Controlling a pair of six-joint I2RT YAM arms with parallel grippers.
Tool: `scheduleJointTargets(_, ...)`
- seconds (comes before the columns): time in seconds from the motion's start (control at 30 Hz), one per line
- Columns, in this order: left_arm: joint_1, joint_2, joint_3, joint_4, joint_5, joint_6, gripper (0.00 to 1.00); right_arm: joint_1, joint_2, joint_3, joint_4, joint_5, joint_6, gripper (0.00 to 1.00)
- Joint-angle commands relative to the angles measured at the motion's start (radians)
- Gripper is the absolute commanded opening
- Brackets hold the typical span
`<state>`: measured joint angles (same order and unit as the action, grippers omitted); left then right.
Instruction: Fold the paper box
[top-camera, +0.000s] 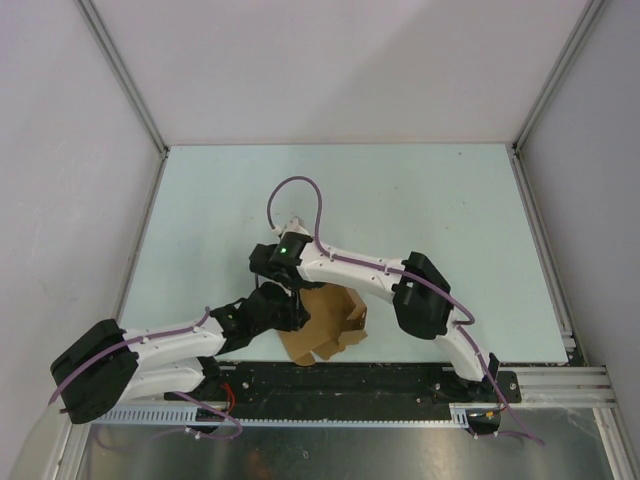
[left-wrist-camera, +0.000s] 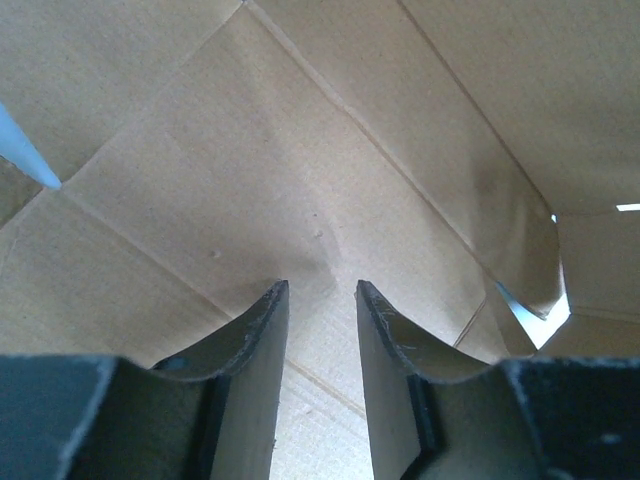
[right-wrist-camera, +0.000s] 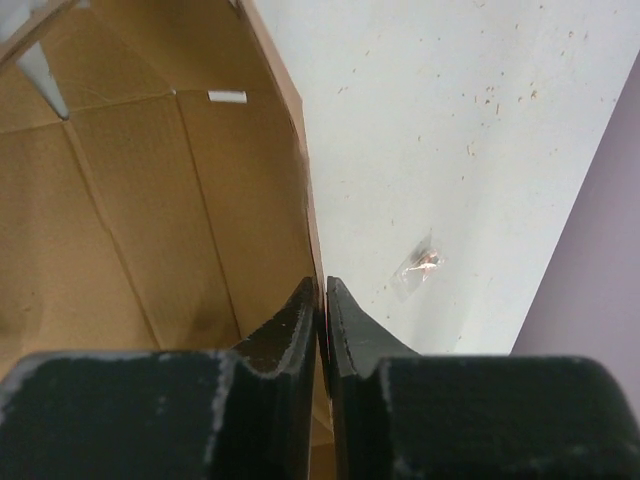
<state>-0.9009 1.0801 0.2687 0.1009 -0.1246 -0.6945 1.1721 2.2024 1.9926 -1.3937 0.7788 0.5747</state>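
Seen from above, the paper box (top-camera: 330, 322) lay half-formed at the near edge of the table (top-camera: 440, 200), a little left of middle, with both arms bent over it. In the left wrist view, the left gripper (left-wrist-camera: 320, 292) stood narrowly parted with nothing between its fingers, their tips close to a creased inner panel. In the right wrist view, the right gripper (right-wrist-camera: 322, 292) pinched the thin edge of a wall, and a plastic scrap (right-wrist-camera: 420, 268) lay on the table beyond. That shallow pinch could slip and let the wall spring flat, or a hard pull might tear the crease.

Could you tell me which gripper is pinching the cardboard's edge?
The right gripper: its fingers close on a wall edge of the paper box. The left gripper has its fingers apart over a flat panel.
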Motion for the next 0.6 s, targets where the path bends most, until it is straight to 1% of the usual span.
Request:
scheduleJointTargets(0.0, -0.009, 0.014, -0.008, 0.026, 0.017, 0.041, 0.4, 0.035, 0.042, 0.038, -0.107, 0.022, 0.027, 0.15)
scheduleJointTargets(0.03, -0.009, 0.015, -0.008, 0.026, 0.017, 0.041, 0.4, 0.037, 0.042, 0.037, -0.102, 0.022, 0.027, 0.23)
scheduleJointTargets(0.13, -0.009, 0.018, -0.01, 0.029, 0.019, 0.039, 0.4, 0.041, 0.034, 0.035, -0.084, 0.014, 0.025, 0.31)
scheduleJointTargets(0.57, -0.009, 0.021, -0.01, 0.031, 0.022, 0.039, 0.39, 0.043, -0.039, -0.017, 0.062, -0.121, 0.007, 0.37)
